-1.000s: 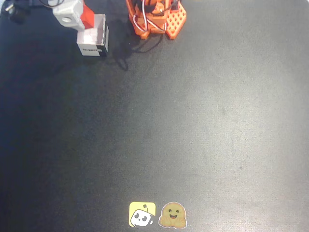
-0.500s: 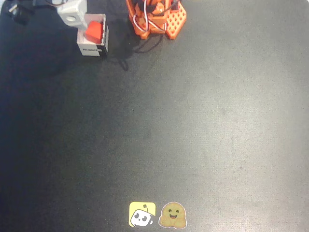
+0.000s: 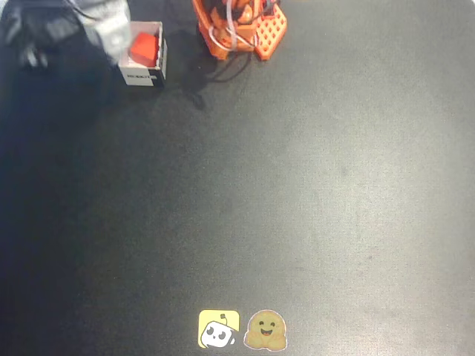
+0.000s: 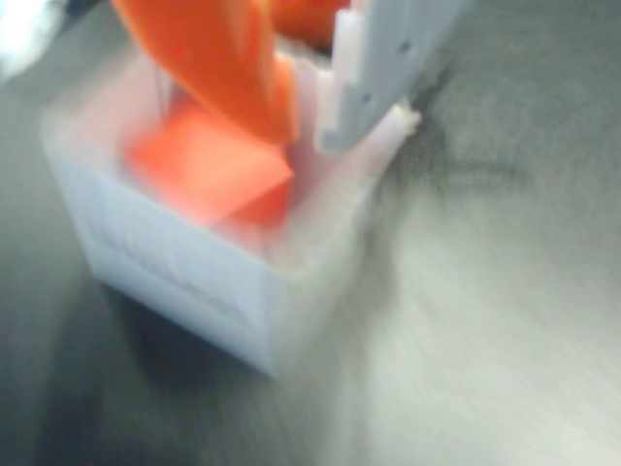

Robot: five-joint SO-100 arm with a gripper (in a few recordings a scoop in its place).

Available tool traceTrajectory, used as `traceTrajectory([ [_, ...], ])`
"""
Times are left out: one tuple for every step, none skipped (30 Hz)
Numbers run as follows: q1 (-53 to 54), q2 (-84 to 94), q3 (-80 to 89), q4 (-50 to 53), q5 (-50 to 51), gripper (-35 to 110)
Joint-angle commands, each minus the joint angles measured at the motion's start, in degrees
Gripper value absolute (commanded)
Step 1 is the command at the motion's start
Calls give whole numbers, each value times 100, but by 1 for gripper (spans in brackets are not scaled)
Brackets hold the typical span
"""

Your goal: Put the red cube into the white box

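The red cube (image 3: 145, 47) lies inside the white box (image 3: 143, 76), which stands at the table's far left with its dark label facing the near side. In the wrist view the cube (image 4: 209, 167) rests tilted in the box (image 4: 175, 262), free of the fingers. My gripper (image 4: 309, 138) hangs just above the box's far rim, its orange finger (image 4: 223, 58) and white finger (image 4: 383, 68) a little apart with nothing between them. From overhead the gripper (image 3: 115, 30) is a grey blur at the box's upper left.
The arm's orange base (image 3: 237, 26) stands right of the box at the far edge, with cables trailing beside it. Two stickers (image 3: 241, 328) lie at the near edge of the dark mat.
The gripper let go of the red cube, which now lies in the white box. It has since pulled away up and to the left, blurred by motion.
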Motion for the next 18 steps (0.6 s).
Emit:
traceTrajectory([
  [-1107, 413, -62, -510, -325, 0],
  [-1433, 492, -44, -624, -378, 0],
  [-1749, 571, -26, -738, -422, 0],
  [-2074, 633, -18, -844, -448, 0],
  [-2391, 677, -18, -932, -448, 0],
  [-2689, 729, 26, -1055, -457, 0],
  [-2971, 809, 79, -1204, -510, 0],
  [-3243, 853, 132, -1336, -571, 0],
  [-3489, 932, 202, -1459, -606, 0],
  [-3718, 1028, 299, -1617, -729, 0],
  [-3937, 1160, 439, -1758, -782, 0],
  [-4148, 1345, 642, -1951, -853, 0],
  [-4351, 1564, 861, -2101, -853, 0],
  [-4526, 1802, 1099, -2232, -853, 0],
  [-4685, 2083, 1389, -2364, -844, 0],
  [-4816, 2391, 1670, -2470, -844, 0],
  [-4939, 2725, 1978, -2575, -844, 0],
  [-5045, 3067, 2268, -2628, -835, 0],
])
